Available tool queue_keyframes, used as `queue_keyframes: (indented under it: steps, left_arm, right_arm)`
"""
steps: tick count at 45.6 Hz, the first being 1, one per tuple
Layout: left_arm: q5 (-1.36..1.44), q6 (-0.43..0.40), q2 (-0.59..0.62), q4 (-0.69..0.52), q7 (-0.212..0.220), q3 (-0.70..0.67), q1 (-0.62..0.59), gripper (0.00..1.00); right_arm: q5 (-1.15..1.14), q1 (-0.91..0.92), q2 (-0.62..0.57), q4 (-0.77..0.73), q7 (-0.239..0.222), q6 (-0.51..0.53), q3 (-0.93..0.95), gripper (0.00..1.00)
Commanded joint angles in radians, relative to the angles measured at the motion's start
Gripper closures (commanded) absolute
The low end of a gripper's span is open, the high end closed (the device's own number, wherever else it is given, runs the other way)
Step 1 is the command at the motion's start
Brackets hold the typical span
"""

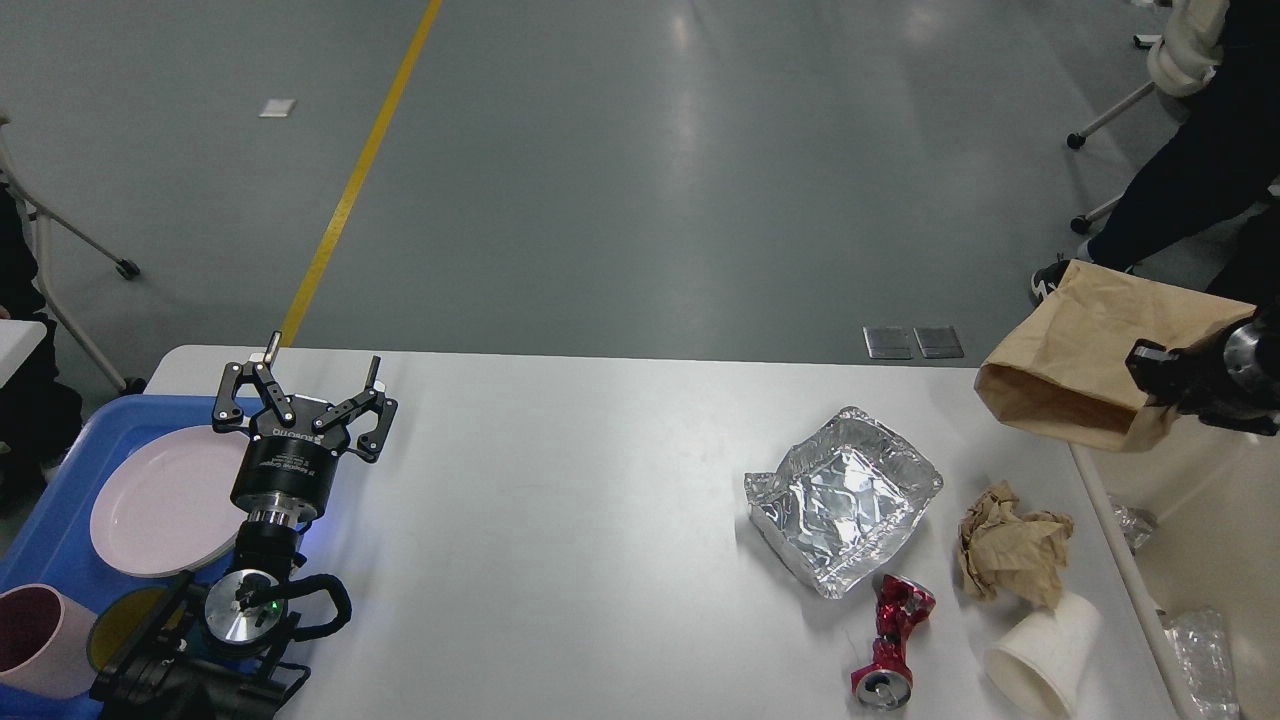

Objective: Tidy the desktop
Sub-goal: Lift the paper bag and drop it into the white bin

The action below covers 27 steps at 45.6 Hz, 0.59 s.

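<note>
The desktop (560, 520) fills much of the lower half of my head view, a wide white slab running from the lower left to the lower right, and I place everything else against it.

Off its left edge sits a blue tray (40, 520) carrying a pale pink plate (165, 500), with a pink cup (35, 640) at the tray's near corner and a yellow-rimmed dish (125, 620) just beside that cup, partly hidden by my arm.

Beyond the desktop's far right corner my right gripper (1160, 375) has hold of a brown paper bag (1085, 355), pinching it at its lower right edge; the bag hangs clear above the corner and over the beige bin (1200, 520) that stands against the desktop's right edge. I cannot make out the fingers separately there.

On the desktop's right half lies a crumpled foil tray (845, 497), open side up. Near it toward the right edge rests a crumpled wad of brown paper (1010, 545), and touching that wad on the near side is a white paper cup (1045, 655) on its side. Between the foil tray and the cup lies a crushed red can (893, 643).

My left gripper (322, 375) stands over the desktop's far left corner, fingers spread wide, nothing between them.
</note>
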Motion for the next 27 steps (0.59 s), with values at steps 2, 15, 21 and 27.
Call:
queue_keyframes:
  steps: [2,15,21,27]
  left_arm:
    - [0.0,0.0,0.0,0.0,0.0,0.0,0.0,0.03]
    - [0.0,0.0,0.0,0.0,0.0,0.0,0.0,0.03]
    - [0.0,-0.001,0.0,0.0,0.0,0.0,0.0,0.03]
    - [0.0,0.0,0.0,0.0,0.0,0.0,0.0,0.03]
  right_arm:
    - [-0.006,0.179,-0.118,0.151,-0.002,0.113,-0.097,1.0]
    - [-0.021,0.411,-0.196,0.352,-0.056,0.131,-0.278,1.0]
    - [-0.065,0.388,-0.317,0.328,-0.059,0.066,-0.268,1.0]
    - [-0.101,0.225,-0.385,0.227,-0.054,-0.057,-0.214,1.0]
